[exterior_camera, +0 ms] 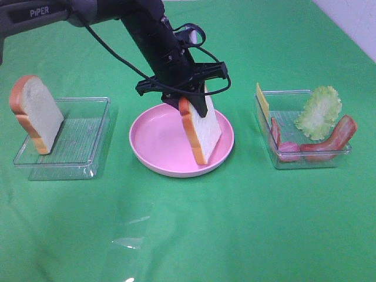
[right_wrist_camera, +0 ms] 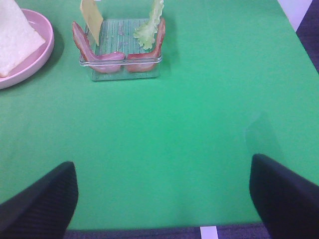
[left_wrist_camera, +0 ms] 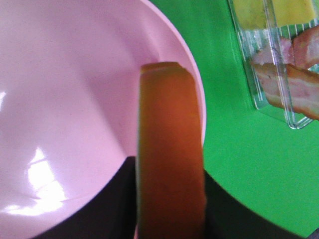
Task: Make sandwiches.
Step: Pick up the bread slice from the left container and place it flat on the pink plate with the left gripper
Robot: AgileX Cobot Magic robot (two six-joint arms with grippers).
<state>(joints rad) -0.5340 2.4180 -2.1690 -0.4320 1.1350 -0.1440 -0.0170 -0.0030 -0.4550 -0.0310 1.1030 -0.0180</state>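
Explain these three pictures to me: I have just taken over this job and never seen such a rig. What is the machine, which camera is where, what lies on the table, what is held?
It is a robot with two arms, each ending in a two-fingered gripper. The wide picture comes from a camera mounted high above the green table; the other two come from cameras on the wrists. The left gripper is shut on a bread slice, held upright by its crust over the pink plate. A second slice leans in the clear tray on the left. The tray on the right holds cheese, lettuce, bacon and ham. The right gripper, seen in its wrist view, is open and empty.
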